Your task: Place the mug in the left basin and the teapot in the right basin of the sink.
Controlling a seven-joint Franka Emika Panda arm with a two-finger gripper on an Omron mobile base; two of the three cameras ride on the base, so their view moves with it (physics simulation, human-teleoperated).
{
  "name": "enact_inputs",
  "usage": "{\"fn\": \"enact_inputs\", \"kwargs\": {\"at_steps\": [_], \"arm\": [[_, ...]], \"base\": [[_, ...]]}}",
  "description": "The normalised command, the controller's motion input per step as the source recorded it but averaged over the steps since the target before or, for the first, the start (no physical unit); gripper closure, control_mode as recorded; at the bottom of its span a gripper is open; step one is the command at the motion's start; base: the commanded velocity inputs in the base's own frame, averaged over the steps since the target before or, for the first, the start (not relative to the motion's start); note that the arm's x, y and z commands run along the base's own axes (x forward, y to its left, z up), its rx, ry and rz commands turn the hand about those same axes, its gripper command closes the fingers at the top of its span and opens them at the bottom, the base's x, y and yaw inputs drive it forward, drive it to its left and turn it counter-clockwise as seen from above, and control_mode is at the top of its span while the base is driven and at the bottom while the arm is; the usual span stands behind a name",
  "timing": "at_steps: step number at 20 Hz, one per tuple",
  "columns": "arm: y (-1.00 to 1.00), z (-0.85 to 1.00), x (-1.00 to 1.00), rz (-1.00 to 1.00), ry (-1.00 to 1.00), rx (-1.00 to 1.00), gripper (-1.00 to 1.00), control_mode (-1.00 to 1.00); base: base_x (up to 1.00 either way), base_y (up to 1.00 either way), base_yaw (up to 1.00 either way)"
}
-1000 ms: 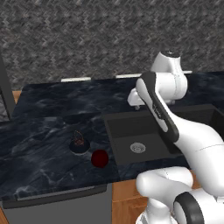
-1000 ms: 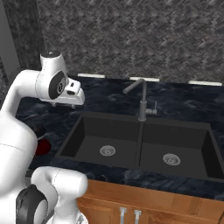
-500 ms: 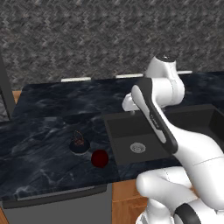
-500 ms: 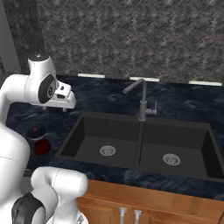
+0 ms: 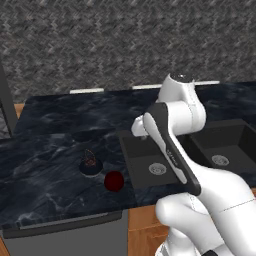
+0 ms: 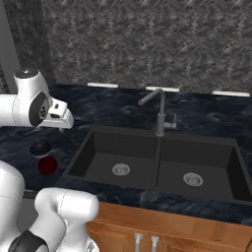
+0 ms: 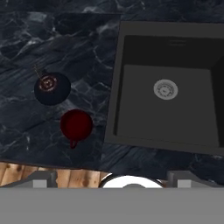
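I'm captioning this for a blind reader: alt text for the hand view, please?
Seen from above, a dark red mug and a squat black teapot sit close together on dark marble counter, left of the empty left basin with its silver drain.

Dark grey wall (image 6: 147, 44) with a woven herringbone pattern, black marble table (image 5: 45, 170) with pale veins, wooden cabinet fronts (image 6: 162, 231) below, soft even light

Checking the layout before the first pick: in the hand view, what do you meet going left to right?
teapot → mug → left basin, with its drain toward the right.
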Motion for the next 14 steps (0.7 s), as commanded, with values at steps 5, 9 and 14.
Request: {"fn": "enact_inputs", "kwargs": {"at_steps": [5,9,14], "arm": [[0.24,-0.19,-0.21,0.0,-0.01,0.0,-1.0,-1.0],[0.28,-0.26,-0.11,0.0,-0.03,0.0,-1.0,-1.0],[0.24,-0.22,-0.07,0.0,-0.03,0.0,-1.0,-1.0]], "base": [[0.0,0.0,0.0],[0.0,0.0,0.0],[0.0,0.0,0.0]]}}
